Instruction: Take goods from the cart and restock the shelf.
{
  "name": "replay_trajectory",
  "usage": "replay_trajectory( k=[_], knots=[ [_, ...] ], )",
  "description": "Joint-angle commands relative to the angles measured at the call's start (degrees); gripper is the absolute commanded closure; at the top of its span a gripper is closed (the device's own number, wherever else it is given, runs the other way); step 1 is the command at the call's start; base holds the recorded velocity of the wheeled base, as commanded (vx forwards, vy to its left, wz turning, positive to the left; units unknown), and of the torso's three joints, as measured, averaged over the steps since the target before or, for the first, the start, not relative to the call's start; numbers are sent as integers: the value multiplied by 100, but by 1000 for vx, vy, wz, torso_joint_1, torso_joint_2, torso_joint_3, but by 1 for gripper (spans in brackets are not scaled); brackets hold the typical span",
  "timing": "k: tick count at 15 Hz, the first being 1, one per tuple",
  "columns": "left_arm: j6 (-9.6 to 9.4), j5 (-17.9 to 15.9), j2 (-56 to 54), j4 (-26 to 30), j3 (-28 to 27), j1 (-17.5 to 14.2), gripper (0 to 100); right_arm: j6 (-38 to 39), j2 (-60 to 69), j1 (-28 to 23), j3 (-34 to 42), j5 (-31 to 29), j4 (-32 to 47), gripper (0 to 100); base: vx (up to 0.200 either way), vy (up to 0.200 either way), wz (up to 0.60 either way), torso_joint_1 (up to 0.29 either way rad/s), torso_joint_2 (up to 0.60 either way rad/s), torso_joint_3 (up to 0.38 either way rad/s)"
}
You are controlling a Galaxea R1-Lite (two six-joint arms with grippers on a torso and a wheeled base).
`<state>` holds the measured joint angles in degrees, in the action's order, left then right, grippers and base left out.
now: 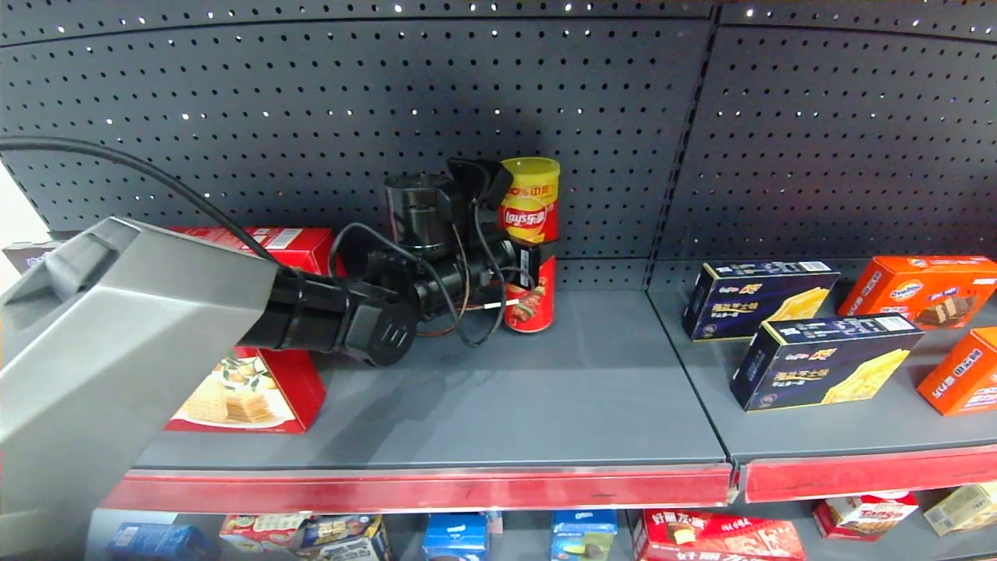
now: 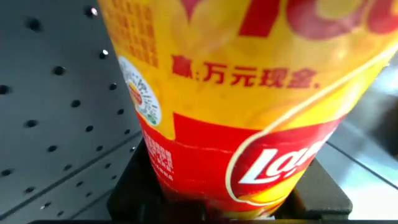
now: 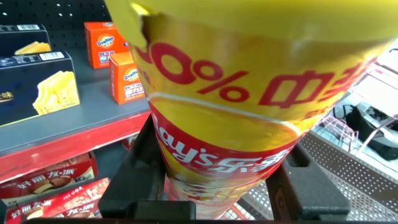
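A tall yellow-and-red chips can point(image 1: 530, 209) stands upright near the back of the grey shelf point(image 1: 545, 405), close to the pegboard wall. My left gripper point(image 1: 529, 269) is shut around its lower middle; in the left wrist view the can point(image 2: 249, 124) sits between the dark fingers point(image 2: 132, 186). The can's base looks level with the shelf, though contact is unclear. A second can of the same kind point(image 3: 230, 137) is clamped in my right gripper point(image 3: 221, 190), held in front of the shelf's right section.
Red cracker boxes point(image 1: 249, 389) lie behind my arm. Dark blue boxes point(image 1: 826, 360) and orange boxes point(image 1: 919, 288) fill the right section. A red lip point(image 1: 420, 489) edges the shelf front. Wire mesh of the cart point(image 3: 348, 162) is beside the right-hand can.
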<state>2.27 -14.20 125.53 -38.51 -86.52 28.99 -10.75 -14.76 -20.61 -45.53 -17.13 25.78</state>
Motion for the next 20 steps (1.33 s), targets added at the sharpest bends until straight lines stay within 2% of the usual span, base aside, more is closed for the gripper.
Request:
replay_trajectory(
  k=[1, 7, 11, 14, 20],
  knots=[
    [2, -4, -547, 19, 381, 10, 100, 3, 79, 49, -8, -1, -3, 100, 0, 0, 0, 0, 0, 0],
    [-33, 155, -1935, -25, 2218, 116, 100, 21, 272, 58, -105, -10, 67, 100, 0, 0, 0, 0, 0, 0],
    [-33, 172, -2349, -43, 2825, 335, 100, 21, 290, 75, -184, -10, 111, 100, 0, 0, 0, 0, 0, 0],
    [-33, 313, -2375, -60, 2992, 415, 100, 21, 290, 75, -228, -10, 111, 100, 0, 0, 0, 0, 0, 0],
    [2, 366, -2410, -262, 3545, 379, 100, 21, 290, 75, -219, -19, 111, 100, 0, 0, 0, 0, 0, 0]
  ],
)
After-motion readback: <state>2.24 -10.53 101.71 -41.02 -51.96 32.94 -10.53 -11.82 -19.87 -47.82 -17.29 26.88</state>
